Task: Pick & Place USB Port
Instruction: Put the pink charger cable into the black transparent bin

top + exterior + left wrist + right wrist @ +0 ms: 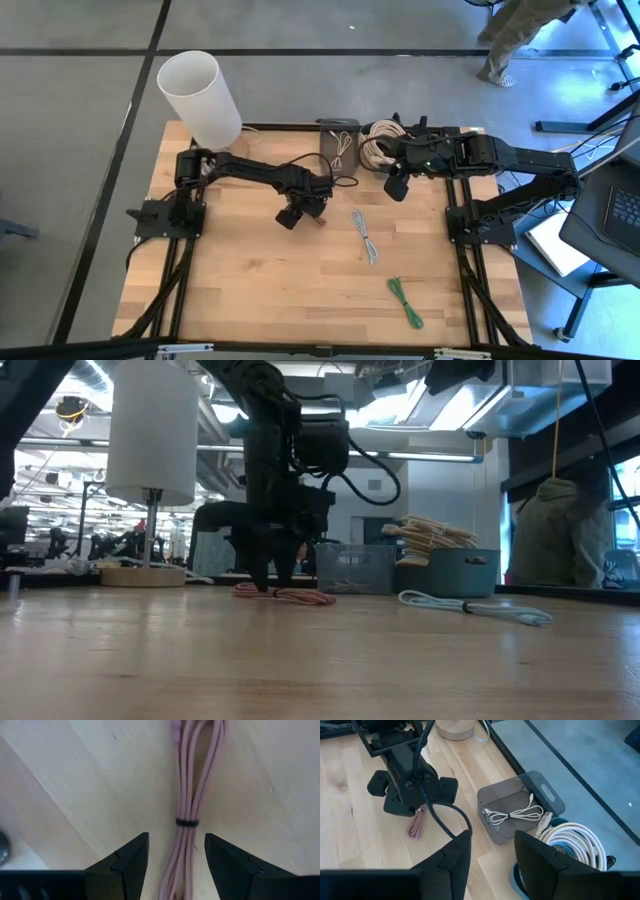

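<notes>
From above, we see the left gripper (297, 212) low over the table (260, 280), near the grey box (340, 143); the right gripper (396, 186) waits beside the bowl (380, 150) of cables.

At table height, the pink cable (285, 595) lies on the wood under the left gripper.

In the left wrist view, the fingers (125, 862) stand apart on both sides of the bundle.

In the right wrist view, its fingers (452, 855) are apart and hold nothing.

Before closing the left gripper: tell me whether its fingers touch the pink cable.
Apart. The left wrist view shows wood between the pink cable and each finger of the left gripper.
</notes>
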Tool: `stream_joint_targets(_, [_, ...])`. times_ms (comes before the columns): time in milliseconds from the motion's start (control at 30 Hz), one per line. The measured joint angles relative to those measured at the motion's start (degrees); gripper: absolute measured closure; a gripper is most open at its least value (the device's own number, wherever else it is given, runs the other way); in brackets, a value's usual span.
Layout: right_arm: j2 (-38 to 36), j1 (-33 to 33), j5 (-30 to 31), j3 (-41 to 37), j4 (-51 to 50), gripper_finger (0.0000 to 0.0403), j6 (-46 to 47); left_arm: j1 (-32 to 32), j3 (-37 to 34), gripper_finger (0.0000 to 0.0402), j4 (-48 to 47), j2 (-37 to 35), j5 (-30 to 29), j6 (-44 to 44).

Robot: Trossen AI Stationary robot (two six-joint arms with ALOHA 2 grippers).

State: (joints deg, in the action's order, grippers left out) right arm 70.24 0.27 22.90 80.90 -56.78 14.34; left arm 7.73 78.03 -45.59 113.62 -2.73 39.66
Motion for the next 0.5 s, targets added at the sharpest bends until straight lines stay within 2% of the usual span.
stream_joint_targets(333, [0.0, 0.0, 0.0, 0.0, 0.2, 0.0247, 0.2, 1.2, 0.3, 0.0224, 0.3, 2.6, 1.9, -0.9])
stream_joint_targets(433, [0.0, 0.0, 0.0, 0.0, 0.2, 0.0247, 0.2, 1.1, 0.3, 0.0259, -0.1, 3.3, 2.5, -0.9])
stream_joint_targets(500, [0.0, 0.0, 0.0, 0.0, 0.2, 0.0247, 0.2, 1.1, 0.3, 0.0300, -0.2, 3.3, 3.6, -1.4])
